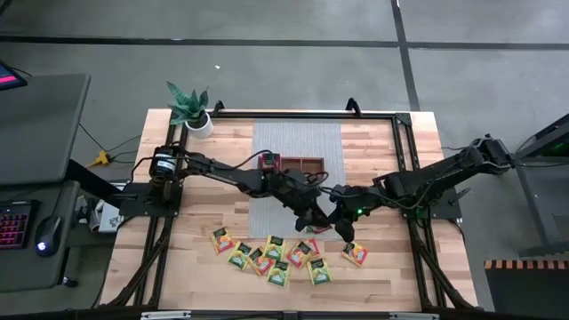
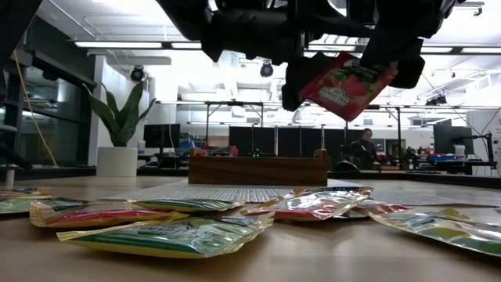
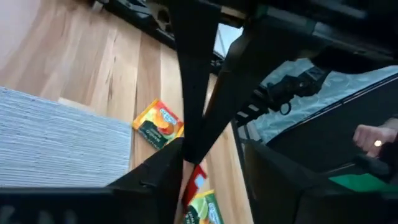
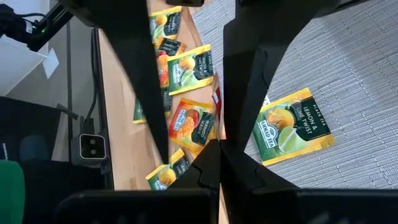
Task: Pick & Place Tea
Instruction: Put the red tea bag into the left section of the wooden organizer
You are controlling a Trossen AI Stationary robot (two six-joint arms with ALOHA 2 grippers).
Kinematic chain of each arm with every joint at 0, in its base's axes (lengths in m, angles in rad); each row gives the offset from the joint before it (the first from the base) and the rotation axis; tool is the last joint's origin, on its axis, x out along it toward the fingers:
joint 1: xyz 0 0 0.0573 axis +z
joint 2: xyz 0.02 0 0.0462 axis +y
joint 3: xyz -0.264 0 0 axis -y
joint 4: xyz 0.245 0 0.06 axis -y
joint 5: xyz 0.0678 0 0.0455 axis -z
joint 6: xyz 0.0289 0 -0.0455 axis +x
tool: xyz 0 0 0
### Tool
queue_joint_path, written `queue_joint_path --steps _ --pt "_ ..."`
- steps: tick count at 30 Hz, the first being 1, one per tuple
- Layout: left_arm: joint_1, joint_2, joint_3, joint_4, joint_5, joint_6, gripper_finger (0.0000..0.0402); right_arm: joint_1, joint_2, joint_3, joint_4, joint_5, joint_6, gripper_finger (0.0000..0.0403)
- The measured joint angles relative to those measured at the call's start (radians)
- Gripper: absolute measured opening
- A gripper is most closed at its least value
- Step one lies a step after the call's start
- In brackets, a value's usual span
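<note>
Tea packets (image 2: 168,235), flat, in green, yellow and red, lie nearest the low view's lens, spread across the front of the tabletop (image 1: 204,196).

1. Right claw (image 1: 342,224): positioned over the middle of the tabletop, above the front edge of the grey mat (image 1: 298,142). Its fingers are pressed together. In the low view it grips the upper corner of a red tea packet (image 2: 352,82), which hangs tilted in the air, well clear of the surface.

2. Left claw (image 1: 313,220): positioned just beside the right claw, on its left in the high view. In the low view a dark part of it sits against the opposite edge of the red tea packet. This claw is partly open; whether it is closing cannot be told.

3. Below and in front of both claws: the loose tea packets form a cluster on bare wood, several overlapping. One orange packet (image 1: 356,255) lies at the right end of the cluster, slightly apart from the rest. The right wrist view shows a lemon-and-lime packet (image 4: 292,127) lying flat on the mat, close to its edge.

4. Behind the claws: a brown wooden tray (image 1: 307,164) stands on the mat, well apart from the cluster.

5. Far left corner of the tabletop: a potted plant (image 1: 189,107) in a white pot.

6. Beyond the tabletop: the low view shows a person (image 2: 364,145) among benches and monitors in the room behind.
</note>
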Motion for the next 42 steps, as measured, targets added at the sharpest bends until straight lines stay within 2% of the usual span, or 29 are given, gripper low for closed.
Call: queue_joint_path --steps 7,9,24,28,37,42 --pt "0.006 0.0 0.036 -0.114 0.014 0.096 0.0037 0.0 0.0 0.0 0.0 -0.003 -0.005 0.0" --pt "0.006 0.0 0.036 -0.124 0.019 0.108 0.0013 0.0 0.0 0.0 -0.001 -0.007 -0.011 0.0" --pt "0.004 -0.001 0.036 -0.139 0.001 0.179 0.0 0.0 0.0 0.0 -0.009 -0.017 -0.019 0.0006" --pt "0.004 -0.001 0.036 -0.137 -0.003 0.18 0.0 0.0 0.0 0.0 -0.009 -0.036 -0.009 0.0039" --pt "0.004 -0.001 0.036 -0.149 -0.028 0.183 0.0 0.0 -0.044 0.0 -0.018 -0.063 0.019 0.0154" --pt "0.004 -0.001 0.035 -0.148 -0.086 0.202 0.0 0.0 -0.133 0.0 -0.118 -0.005 0.027 0.0185"
